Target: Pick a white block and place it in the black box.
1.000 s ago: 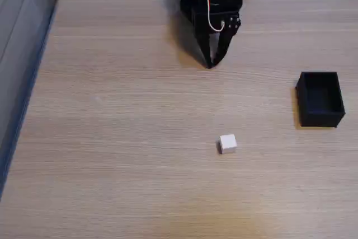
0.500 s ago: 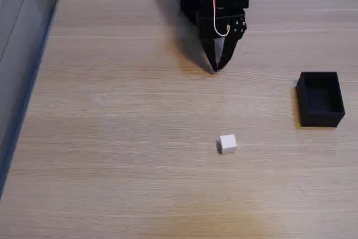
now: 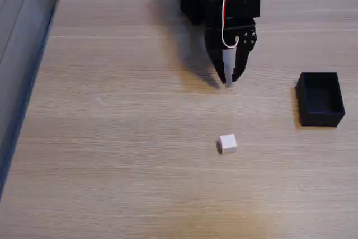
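Note:
A small white block (image 3: 227, 144) lies on the wooden table (image 3: 123, 138), in the lower middle of the fixed view. The black box (image 3: 320, 98) stands open-topped near the right edge, well to the right of and a little beyond the block. My black gripper (image 3: 229, 83) hangs point-down over the table, farther back than the block and almost in line with it. Its two fingertips stand slightly apart, and nothing is held between them. A wide strip of bare wood separates the tips from the block.
The arm's black body with a red and white cable (image 3: 226, 9) rises at the table's far edge. The table's left edge (image 3: 28, 99) drops off beside a grey surface. Shelving and clutter sit behind the table.
The gripper has come forward and slightly right across the table, closer to the white block, and sits lower in the view. Block and box have not moved.

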